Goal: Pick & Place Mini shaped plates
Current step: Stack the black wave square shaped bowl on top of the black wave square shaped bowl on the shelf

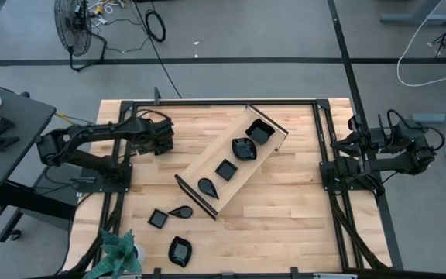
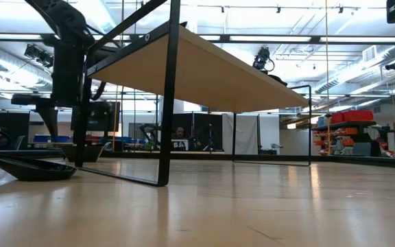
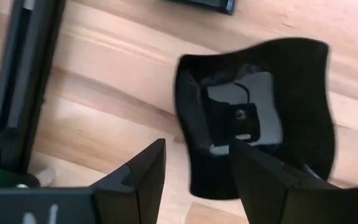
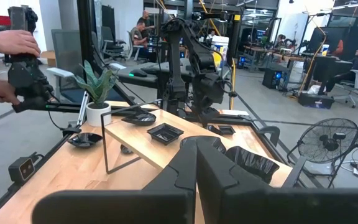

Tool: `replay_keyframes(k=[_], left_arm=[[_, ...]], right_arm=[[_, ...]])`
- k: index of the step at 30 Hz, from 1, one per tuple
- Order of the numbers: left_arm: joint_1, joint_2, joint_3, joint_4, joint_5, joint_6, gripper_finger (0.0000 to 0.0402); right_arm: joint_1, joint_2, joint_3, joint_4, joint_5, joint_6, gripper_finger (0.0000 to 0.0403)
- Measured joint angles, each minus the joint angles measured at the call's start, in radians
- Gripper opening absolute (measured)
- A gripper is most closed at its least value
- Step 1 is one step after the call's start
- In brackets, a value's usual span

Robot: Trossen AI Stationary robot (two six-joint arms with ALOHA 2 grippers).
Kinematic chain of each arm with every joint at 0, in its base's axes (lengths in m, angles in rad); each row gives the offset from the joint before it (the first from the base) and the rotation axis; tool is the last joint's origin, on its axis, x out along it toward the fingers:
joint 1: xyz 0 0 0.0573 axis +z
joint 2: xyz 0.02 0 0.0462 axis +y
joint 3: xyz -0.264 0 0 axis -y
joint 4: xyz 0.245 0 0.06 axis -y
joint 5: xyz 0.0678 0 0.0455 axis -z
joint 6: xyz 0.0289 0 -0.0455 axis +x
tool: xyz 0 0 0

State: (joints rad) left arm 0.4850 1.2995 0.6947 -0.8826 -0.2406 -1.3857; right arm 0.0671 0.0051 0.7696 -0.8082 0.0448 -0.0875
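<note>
Table [image 1: 285, 201]: three plates [image 1: 158, 218] | tray [image 1: 235, 159]: four | left end effector [image 3: 197, 149] parted astride another | right end effector [image 4: 196, 149] closed

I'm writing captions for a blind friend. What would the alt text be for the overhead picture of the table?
Seen from above, a long wooden tray lies diagonally on a light-wood table, holding four small black plates. Three more black plates sit on the table near a potted plant. The left gripper hovers beside the tray; the right gripper waits at the table's right edge.
</note>
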Motion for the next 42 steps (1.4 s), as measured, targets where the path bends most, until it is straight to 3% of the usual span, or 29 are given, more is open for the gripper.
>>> replay_keyframes(k=[17, 31, 42], left_arm=[[0.0, 0.0, -0.1, 0.133, -0.062, -0.069, 0.0176], [0.0, 0.0, -0.1, 0.132, -0.063, -0.067, 0.0065], [0.0, 0.0, -0.099, 0.132, -0.063, -0.066, 0.0026]], right_arm=[[0.0, 0.0, 0.0, 0.0, 0.0, 0.0, 0.001], [0.0, 0.0, 0.0, 0.0, 0.0, 0.0, 0.001], [0.0, 0.0, 0.0, 0.0, 0.0, 0.0, 0.001]])
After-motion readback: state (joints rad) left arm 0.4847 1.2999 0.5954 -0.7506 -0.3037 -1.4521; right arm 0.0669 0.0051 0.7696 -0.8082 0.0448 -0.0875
